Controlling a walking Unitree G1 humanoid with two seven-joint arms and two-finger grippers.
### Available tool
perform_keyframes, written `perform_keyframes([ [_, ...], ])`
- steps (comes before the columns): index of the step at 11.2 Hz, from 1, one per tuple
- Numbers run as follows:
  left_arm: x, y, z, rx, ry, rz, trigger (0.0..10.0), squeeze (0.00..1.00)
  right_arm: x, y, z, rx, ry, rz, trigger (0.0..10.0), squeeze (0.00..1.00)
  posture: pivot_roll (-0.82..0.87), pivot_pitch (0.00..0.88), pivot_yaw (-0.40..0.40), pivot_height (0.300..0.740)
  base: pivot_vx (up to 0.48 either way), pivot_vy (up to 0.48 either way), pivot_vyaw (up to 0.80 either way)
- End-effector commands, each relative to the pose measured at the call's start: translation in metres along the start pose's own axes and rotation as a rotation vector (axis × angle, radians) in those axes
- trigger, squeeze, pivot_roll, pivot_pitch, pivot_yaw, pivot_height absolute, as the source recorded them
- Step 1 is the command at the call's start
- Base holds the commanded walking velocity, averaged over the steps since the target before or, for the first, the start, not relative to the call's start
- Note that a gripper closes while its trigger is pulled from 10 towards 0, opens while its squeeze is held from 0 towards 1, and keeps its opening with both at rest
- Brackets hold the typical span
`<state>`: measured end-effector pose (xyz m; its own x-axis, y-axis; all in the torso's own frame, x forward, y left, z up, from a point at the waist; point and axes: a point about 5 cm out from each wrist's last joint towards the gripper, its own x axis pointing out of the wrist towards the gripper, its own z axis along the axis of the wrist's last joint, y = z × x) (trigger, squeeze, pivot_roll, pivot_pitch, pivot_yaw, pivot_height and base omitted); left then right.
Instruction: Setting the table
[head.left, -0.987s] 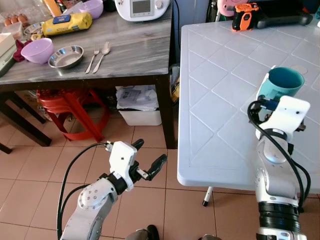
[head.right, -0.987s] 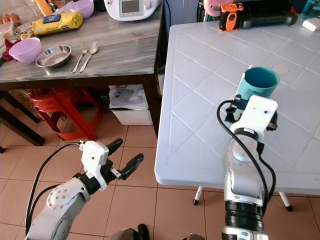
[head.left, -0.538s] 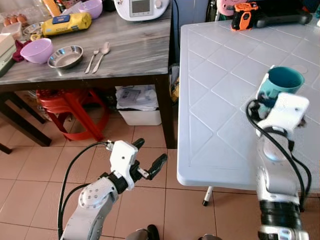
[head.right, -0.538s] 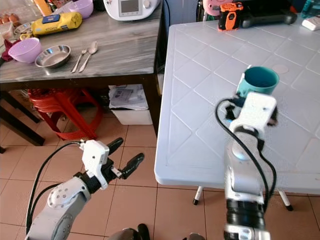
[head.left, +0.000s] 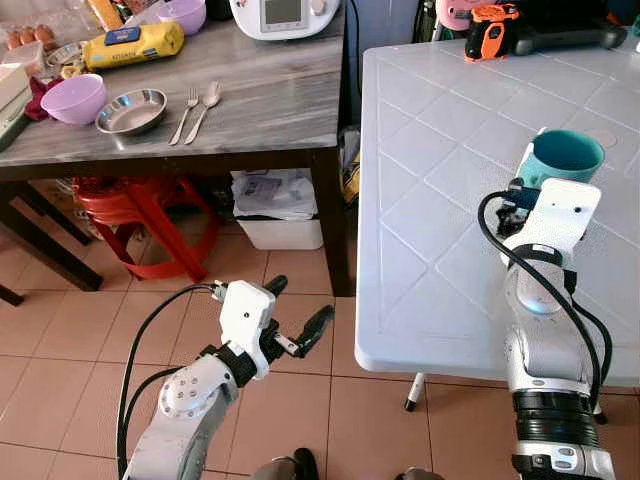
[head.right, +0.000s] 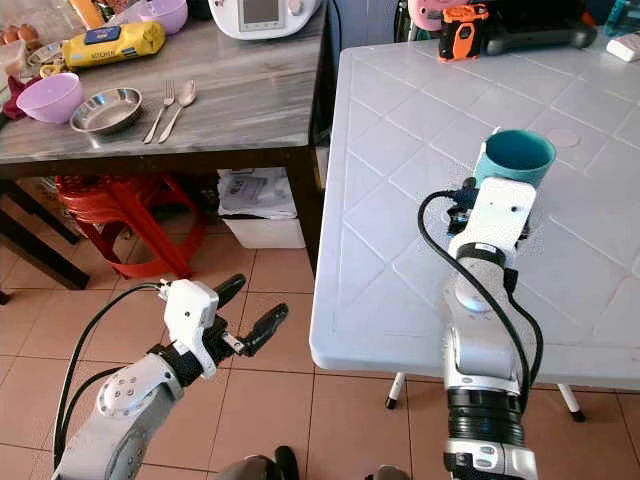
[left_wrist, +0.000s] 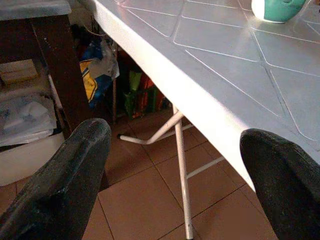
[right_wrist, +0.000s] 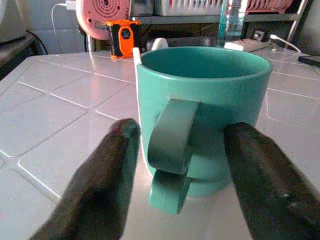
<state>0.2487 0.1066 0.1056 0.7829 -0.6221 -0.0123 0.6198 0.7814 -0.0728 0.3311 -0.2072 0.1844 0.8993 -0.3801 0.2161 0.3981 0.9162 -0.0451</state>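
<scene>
One teal mug, upright on the white worktop, unmoved since earlier. Right claw: fingers spread either side of its handle. Left claw: unchanged, spread above the floor.

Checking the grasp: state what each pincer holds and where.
Nothing is held: right pincer is open astride the teal mug at its handle; left pincer open, empty.
</scene>
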Motion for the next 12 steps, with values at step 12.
perform_keyframes([
  [12, 0.005, -0.01, 0.02, -0.152, -0.133, -0.119, 10.0, 0.0, -0.001, 0.004, -0.002, 0.01, 0.005, 0.024, 0.5, 0.0, -0.09, 0.175, 0.123, 0.74, 0.0, 0.0, 0.0],
])
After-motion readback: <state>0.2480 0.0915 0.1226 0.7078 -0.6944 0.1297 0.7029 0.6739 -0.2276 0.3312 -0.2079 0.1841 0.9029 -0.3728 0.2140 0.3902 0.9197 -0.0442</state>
